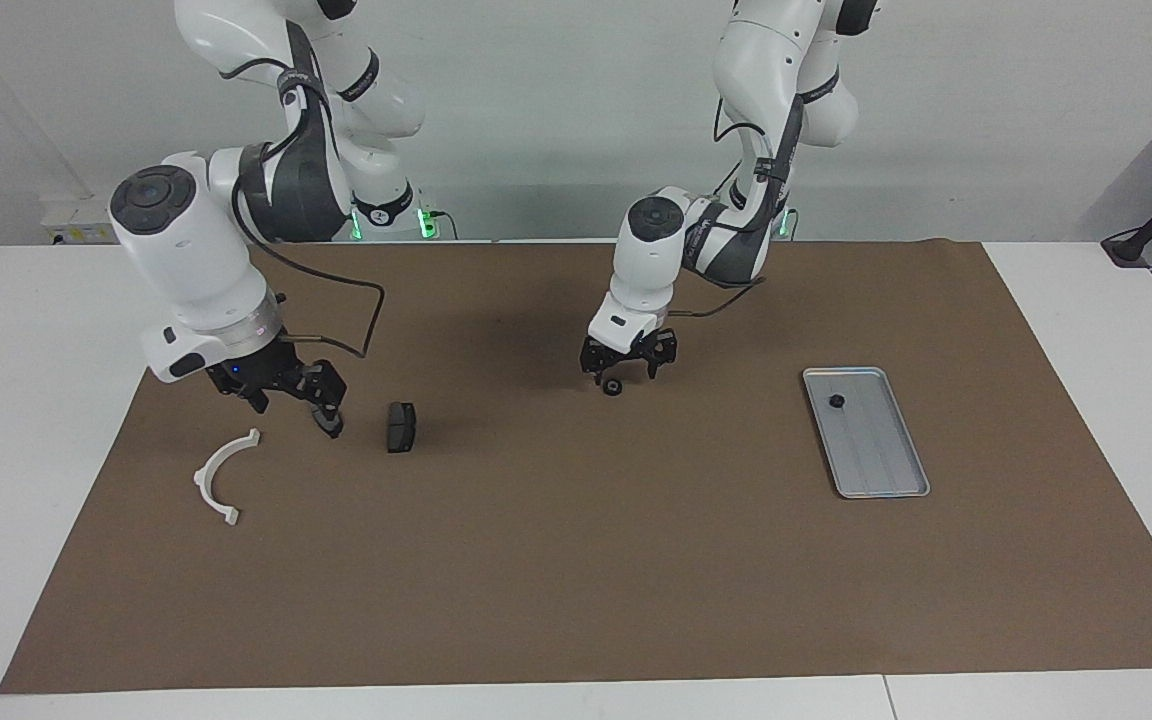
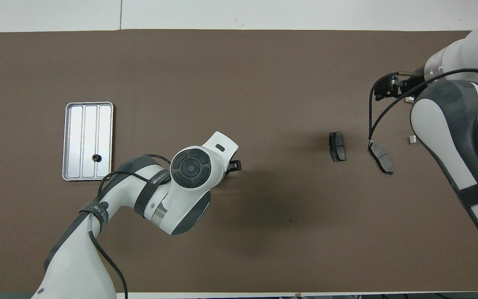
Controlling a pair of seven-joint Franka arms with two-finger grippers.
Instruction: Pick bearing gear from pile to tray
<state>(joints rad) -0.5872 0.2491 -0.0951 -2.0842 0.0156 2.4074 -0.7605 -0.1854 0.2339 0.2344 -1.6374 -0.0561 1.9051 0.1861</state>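
Note:
A small black bearing gear (image 1: pixel 613 387) lies on the brown mat in the middle of the table. My left gripper (image 1: pixel 626 377) hangs just over it, fingers spread either side; in the overhead view only a black tip (image 2: pixel 235 166) shows under the wrist. A second gear (image 1: pixel 836 401) (image 2: pixel 96 157) lies in the silver tray (image 1: pixel 886 470) (image 2: pixel 77 124) toward the left arm's end. The pile lies toward the right arm's end: a white arc (image 1: pixel 216 475) and two brake pads (image 1: pixel 401 427) (image 2: pixel 337 146) (image 2: pixel 380 156). My right gripper (image 1: pixel 294 410) is open, raised between arc and pads.
The brown mat (image 1: pixel 576 560) covers most of the white table. The right arm's body hides most of the white arc in the overhead view; only two small white ends (image 2: pixel 411 140) show.

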